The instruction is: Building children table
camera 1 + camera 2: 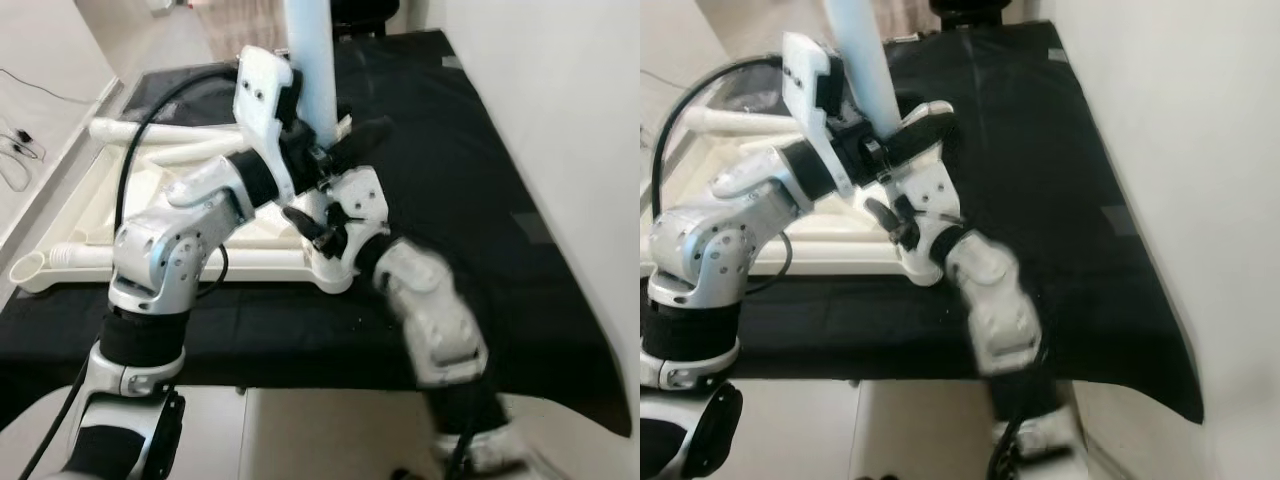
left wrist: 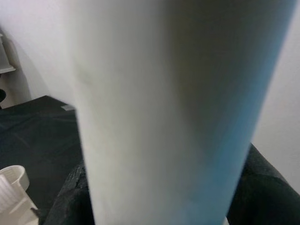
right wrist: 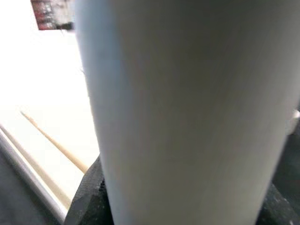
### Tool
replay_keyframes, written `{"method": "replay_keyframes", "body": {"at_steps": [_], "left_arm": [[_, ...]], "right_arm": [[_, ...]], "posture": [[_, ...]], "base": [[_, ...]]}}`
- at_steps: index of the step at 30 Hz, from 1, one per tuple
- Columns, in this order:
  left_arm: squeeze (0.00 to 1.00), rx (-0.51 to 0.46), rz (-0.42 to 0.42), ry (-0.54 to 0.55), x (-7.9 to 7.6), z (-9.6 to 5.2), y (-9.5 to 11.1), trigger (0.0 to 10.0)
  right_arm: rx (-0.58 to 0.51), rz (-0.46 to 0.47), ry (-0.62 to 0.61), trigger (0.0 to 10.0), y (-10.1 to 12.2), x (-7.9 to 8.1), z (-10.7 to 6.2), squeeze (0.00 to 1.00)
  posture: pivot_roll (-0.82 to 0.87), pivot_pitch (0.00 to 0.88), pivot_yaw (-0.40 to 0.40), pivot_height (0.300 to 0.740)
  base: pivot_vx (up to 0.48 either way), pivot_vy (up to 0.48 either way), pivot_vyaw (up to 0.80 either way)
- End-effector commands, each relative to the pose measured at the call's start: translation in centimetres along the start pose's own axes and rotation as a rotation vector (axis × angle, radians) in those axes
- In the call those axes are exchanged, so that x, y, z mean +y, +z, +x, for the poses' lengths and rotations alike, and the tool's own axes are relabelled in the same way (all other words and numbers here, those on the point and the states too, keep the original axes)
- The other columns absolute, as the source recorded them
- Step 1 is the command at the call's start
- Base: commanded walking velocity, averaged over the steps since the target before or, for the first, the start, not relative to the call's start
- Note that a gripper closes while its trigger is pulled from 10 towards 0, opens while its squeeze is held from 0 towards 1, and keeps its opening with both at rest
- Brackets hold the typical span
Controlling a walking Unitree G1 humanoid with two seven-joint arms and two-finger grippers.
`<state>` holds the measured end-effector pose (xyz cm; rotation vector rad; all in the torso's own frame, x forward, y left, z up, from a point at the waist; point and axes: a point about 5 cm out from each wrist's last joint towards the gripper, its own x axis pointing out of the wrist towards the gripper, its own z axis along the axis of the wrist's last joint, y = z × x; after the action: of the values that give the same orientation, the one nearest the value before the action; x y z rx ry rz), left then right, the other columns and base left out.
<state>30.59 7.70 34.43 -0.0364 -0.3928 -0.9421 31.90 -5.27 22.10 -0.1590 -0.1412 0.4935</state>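
Observation:
A white table leg (image 1: 312,60) stands upright at the near right corner of the upturned white children's table (image 1: 150,205), which lies on a black cloth (image 1: 450,180). My left gripper (image 1: 312,152) comes in from the left and is shut on the leg higher up. From the right, my right gripper (image 1: 312,220) is shut on the same leg lower down. In both wrist views the leg (image 2: 168,117) (image 3: 187,117) runs between black fingers (image 2: 65,197) (image 3: 86,197). The joint where the leg meets the table is hidden behind the grippers.
Other white legs (image 1: 170,135) lie across the far side of the upturned table. An open corner socket (image 1: 28,268) sits at the near left. A white wall (image 1: 570,120) runs close along the right. Cables (image 1: 20,145) lie on the floor at the left.

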Motion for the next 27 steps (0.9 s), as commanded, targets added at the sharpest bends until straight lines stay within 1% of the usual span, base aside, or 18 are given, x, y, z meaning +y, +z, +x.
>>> {"method": "replay_keyframes", "body": {"at_steps": [1,2,4,6,7,8,11,14,15,16,18,19,20,22,23,24,26,27], "left_arm": [[0.00,0.004,-0.004,-0.017,-0.2,-0.2,-0.1,10.0],[0.00,0.003,-0.006,-0.020,-0.3,-0.1,-0.1,10.0],[0.00,-0.001,0.000,-0.023,-0.3,0.0,0.0,10.0],[0.00,-0.009,0.006,-0.014,-0.1,0.0,0.1,10.0],[0.00,-0.009,0.006,-0.014,-0.1,0.0,0.1,10.0],[0.00,-0.016,0.001,-0.016,-0.1,-0.1,0.3,0.0],[0.00,-0.018,0.001,-0.024,-0.2,-0.2,0.3,0.0],[0.00,-0.016,0.001,-0.025,-0.3,-0.3,0.2,0.0],[0.00,-0.014,0.002,-0.028,-0.3,-0.3,0.2,0.0],[0.00,-0.013,0.002,-0.032,-0.3,-0.3,0.2,0.0],[0.00,-0.012,0.002,-0.036,-0.4,-0.2,0.2,0.0],[0.00,-0.014,0.001,-0.047,-0.5,-0.1,0.2,0.0],[0.00,-0.014,0.001,-0.047,-0.5,-0.1,0.2,0.0],[0.00,-0.014,-0.001,-0.054,-0.6,0.1,0.1,0.0],[0.00,-0.014,-0.001,-0.054,-0.6,0.1,0.1,0.0],[0.00,-0.012,0.000,-0.055,-0.6,0.1,0.1,0.0],[0.00,-0.010,0.001,-0.058,-0.6,0.1,0.0,0.0],[0.00,-0.008,0.002,-0.058,-0.6,0.1,-0.1,0.0]], "right_arm": [[0.345,0.094,-0.008,0.0,-6.7,0.7,-1.3,0.00],[0.326,0.100,-0.001,0.0,-6.2,0.9,-0.7,0.00],[0.269,0.078,-0.003,0.0,-4.5,0.1,1.0,0.00],[0.243,0.073,-0.015,0.0,-3.6,-0.8,1.9,0.00],[0.243,0.073,-0.015,0.0,-3.6,-0.8,1.9,0.00],[0.233,0.065,-0.028,0.0,-3.3,-1.3,2.1,0.00],[0.226,0.053,-0.038,0.0,-3.1,-1.6,2.0,0.00],[0.234,0.050,-0.081,0.0,-2.8,-1.3,1.4,0.00],[0.239,0.051,-0.093,8.8,-2.6,-1.2,1.2,0.00],[0.219,0.050,-0.074,10.0,-2.1,-1.4,1.2,0.00],[0.202,0.048,-0.055,10.0,-1.8,-1.6,1.2,0.00],[0.141,0.022,0.060,10.0,-0.6,-2.4,1.9,0.00],[0.141,0.022,0.060,10.0,-0.6,-2.4,1.9,0.00],[0.096,0.013,0.214,10.0,0.4,-2.9,2.3,0.00],[0.096,0.013,0.214,10.0,0.4,-2.9,2.3,0.00],[0.084,0.009,0.265,10.0,0.8,-3.3,2.4,0.88],[0.076,0.001,0.380,10.0,1.4,-3.9,2.3,0.88],[0.069,-0.013,0.464,10.0,1.8,-4.2,2.4,1.00]], "posture": [[0.01,0.267,0.128,0.740],[0.01,0.267,0.127,0.740],[0.01,0.248,0.116,0.740],[0.01,0.244,0.114,0.740],[0.01,0.244,0.114,0.740],[0.01,0.239,0.112,0.740],[0.01,0.237,0.112,0.740],[0.02,0.236,0.112,0.740],[0.02,0.230,0.112,0.740],[0.02,0.226,0.112,0.740],[0.02,0.226,0.112,0.740],[0.01,0.220,0.115,0.740],[0.01,0.220,0.115,0.740],[0.02,0.220,0.115,0.740],[0.02,0.220,0.115,0.740],[0.02,0.217,0.118,0.740],[0.02,0.217,0.118,0.740],[0.02,0.221,0.121,0.740]], "base": [[0.000,0.000,0.00],[0.000,0.000,0.00],[0.000,0.000,0.00],[0.000,0.000,0.00],[0.000,0.000,0.00],[0.000,0.000,0.00],[0.000,0.000,0.00],[0.000,0.000,0.00],[0.000,0.000,0.00],[0.000,0.000,0.00],[0.000,0.000,0.00],[0.000,0.000,0.00],[0.000,0.000,0.00],[0.000,0.000,0.00],[0.000,0.000,0.00],[0.000,0.000,0.00],[0.000,0.000,0.00],[0.000,0.000,0.00]]}}
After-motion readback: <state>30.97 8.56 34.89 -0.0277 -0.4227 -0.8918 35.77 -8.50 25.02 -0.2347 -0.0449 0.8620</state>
